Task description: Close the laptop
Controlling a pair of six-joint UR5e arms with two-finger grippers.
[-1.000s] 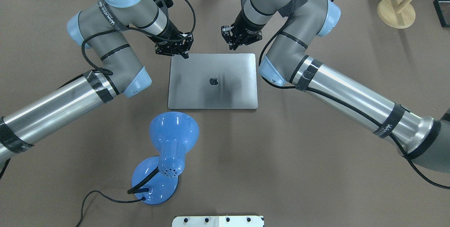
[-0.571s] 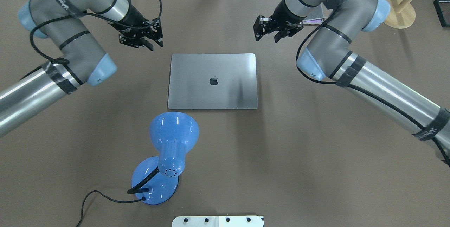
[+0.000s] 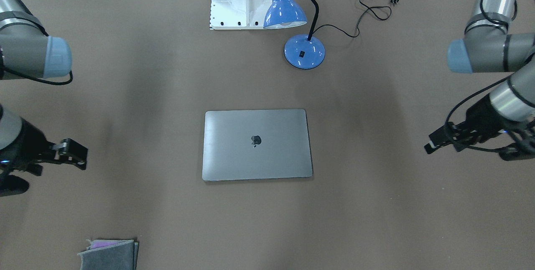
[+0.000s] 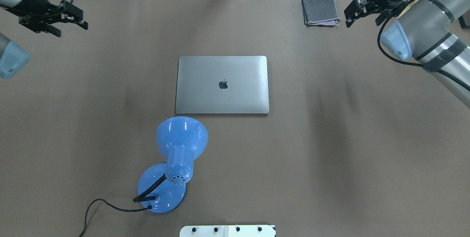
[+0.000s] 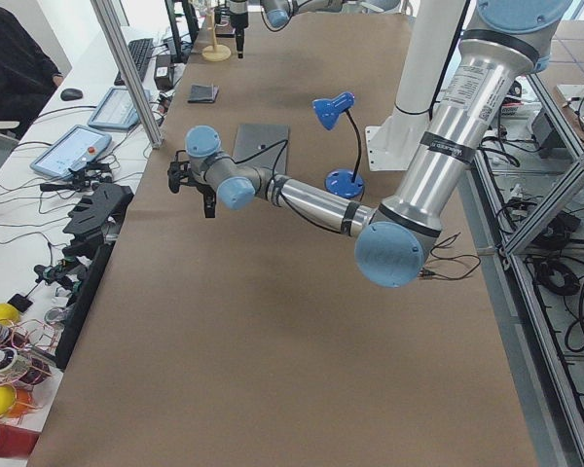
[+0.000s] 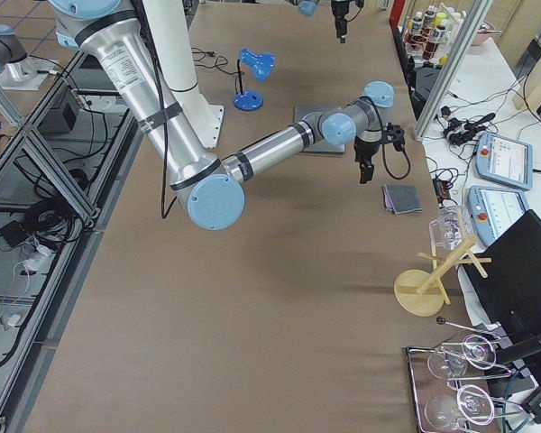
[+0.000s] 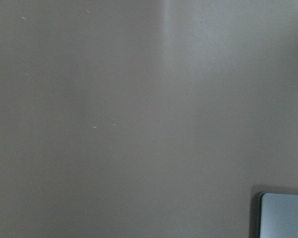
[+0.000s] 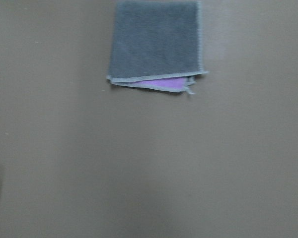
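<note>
The laptop (image 4: 222,84) is space-grey with a dark apple logo. It lies shut and flat in the middle of the brown table, and it also shows in the front view (image 3: 257,144). One corner of it shows in the left wrist view (image 7: 285,215). My left gripper (image 4: 71,31) is open and empty above the far left of the table, well away from the laptop. My right gripper (image 4: 362,23) is open and empty at the far right, beside the folded grey cloth (image 4: 320,10).
A blue desk lamp (image 4: 176,156) with a black cord stands on the near side of the laptop. The folded grey cloth with a purple layer fills the top of the right wrist view (image 8: 156,42). A white base plate (image 4: 227,230) sits at the near edge.
Both arms have swung away from the laptop's far edge, the left gripper to the far left, the right gripper to the far right. The laptop has stayed shut and still.
</note>
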